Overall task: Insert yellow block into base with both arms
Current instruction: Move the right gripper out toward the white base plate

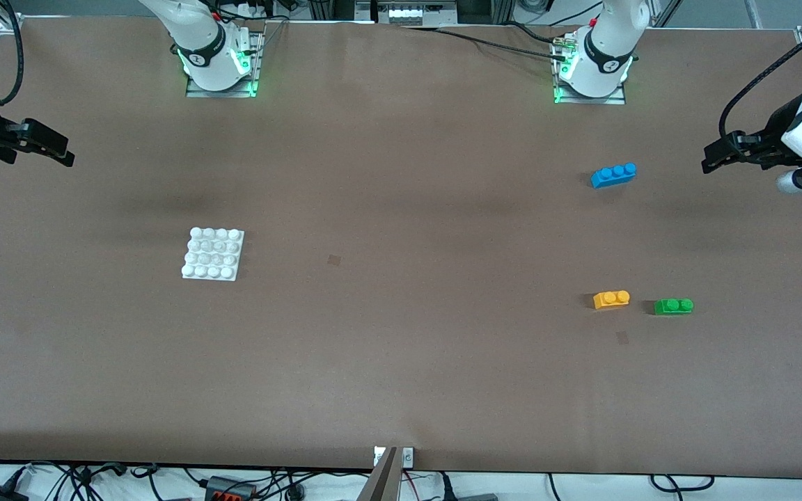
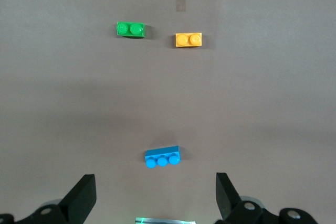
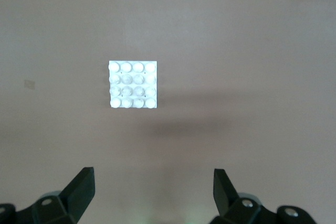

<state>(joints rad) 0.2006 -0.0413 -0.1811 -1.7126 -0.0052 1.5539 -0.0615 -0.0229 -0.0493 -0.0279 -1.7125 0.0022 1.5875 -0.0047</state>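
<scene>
The yellow block (image 1: 611, 299) lies flat on the counter (image 1: 401, 362), studs up, toward the left arm's end. All positions below are given relative to this block.

**Layout**
- The green brick (image 1: 673, 306) sits just beside the yellow block, closer still to the left arm's end of the counter, with a narrow gap between the two.
- The blue brick (image 1: 613, 175) lies farther from the front camera than the yellow block, well apart from it.
- The base (image 1: 213, 254) rests well apart from the yellow block, toward the right arm's end of the counter, and is unoccupied.

**Claw state**
- The left claw (image 2: 156, 199) is released, fingers spread wide. It hangs over the counter edge at the left arm's end, holding nothing.
- The right claw (image 3: 154, 196) is likewise released and empty, over the right arm's end, with the base in its wrist view.

**Hazards**
- Wrong pick: the green brick has the same two-stud form. A descent offset toward it probably grasps or nudges the wrong part.
- Finger clearance: a finger entering the narrow gap may push the green brick or skew the yellow block.
- Base shift: the base appears unfixed. Pressing without the right claw bracing it likely slides it.
- Stud misalignment: a rotated grasp would probably prevent seating.
</scene>
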